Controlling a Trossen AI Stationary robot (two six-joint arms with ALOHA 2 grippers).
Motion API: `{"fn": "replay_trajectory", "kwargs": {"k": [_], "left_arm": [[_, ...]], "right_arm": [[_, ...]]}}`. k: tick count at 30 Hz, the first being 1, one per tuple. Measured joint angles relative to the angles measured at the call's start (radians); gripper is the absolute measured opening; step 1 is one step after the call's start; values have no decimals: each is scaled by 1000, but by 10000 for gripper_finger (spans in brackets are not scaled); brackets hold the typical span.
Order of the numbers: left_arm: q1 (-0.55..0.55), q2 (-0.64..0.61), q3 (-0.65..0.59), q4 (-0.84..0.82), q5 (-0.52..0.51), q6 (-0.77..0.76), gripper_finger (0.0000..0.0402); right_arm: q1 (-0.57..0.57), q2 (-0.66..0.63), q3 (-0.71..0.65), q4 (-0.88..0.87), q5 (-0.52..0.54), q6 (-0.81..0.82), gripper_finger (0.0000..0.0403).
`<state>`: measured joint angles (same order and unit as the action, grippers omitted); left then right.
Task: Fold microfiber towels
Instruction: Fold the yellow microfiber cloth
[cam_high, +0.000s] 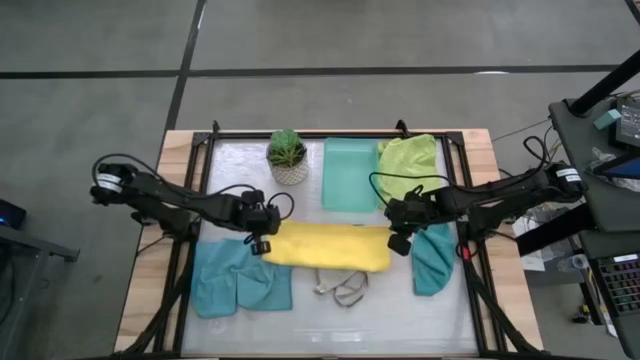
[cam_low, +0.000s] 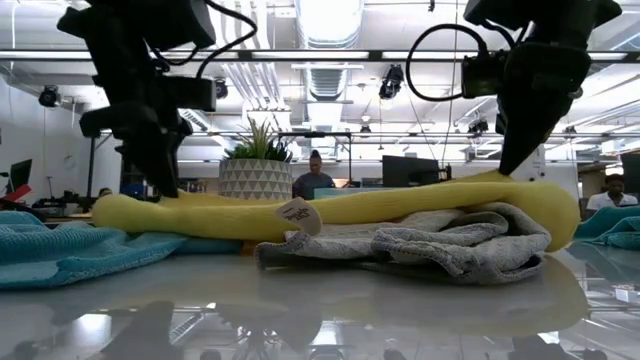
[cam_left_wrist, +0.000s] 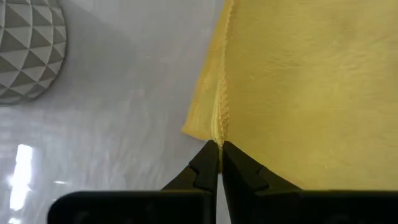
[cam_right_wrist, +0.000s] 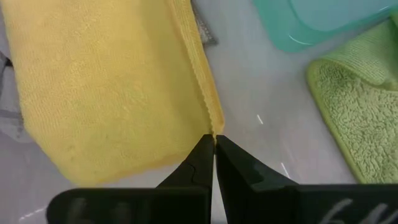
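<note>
The yellow towel (cam_high: 325, 247) lies as a long folded band across the table's middle, its near edge resting on the crumpled grey towel (cam_high: 342, 287). My left gripper (cam_high: 262, 240) is shut on the band's left end. My right gripper (cam_high: 398, 240) is shut on its right end. A light blue towel (cam_high: 240, 282) lies flat at the near left. A teal towel (cam_high: 433, 258) lies at the right. A lime green towel (cam_high: 408, 165) lies at the far right, partly on the tray. My left gripper pinches the yellow towel's stitched hem (cam_left_wrist: 219, 134) at its left-end corner between the two fingertips, slanting down from the table's left. Two hemmed edges seem to lie together there. The towel rests on the table (cam_low: 130, 212). My right gripper pinches the hemmed edge (cam_right_wrist: 213, 127) at the yellow towel's right-end corner between its fingertips, slanting down from the table's right. One layer or several, I cannot tell. That end rises slightly to the fingers (cam_low: 512, 172); the band lies on the table and the grey towel.
A potted plant (cam_high: 287, 155) stands at the far side beside a mint-green tray (cam_high: 348, 178). A black frame (cam_high: 330, 134) borders the table. People sit in the room beyond the table.
</note>
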<state>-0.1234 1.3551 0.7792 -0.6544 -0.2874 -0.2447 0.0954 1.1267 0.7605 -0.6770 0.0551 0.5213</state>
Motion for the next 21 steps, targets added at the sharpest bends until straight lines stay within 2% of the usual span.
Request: {"fn": "replay_trajectory", "kwargs": {"k": [10,21], "left_arm": [[7,66,5,22,-68,16,3],[6,61,13,16,-115,61,89]], "right_arm": [[-1,0,0,11,8,40,15],[-4,-14,6,4,23,55,42]]}}
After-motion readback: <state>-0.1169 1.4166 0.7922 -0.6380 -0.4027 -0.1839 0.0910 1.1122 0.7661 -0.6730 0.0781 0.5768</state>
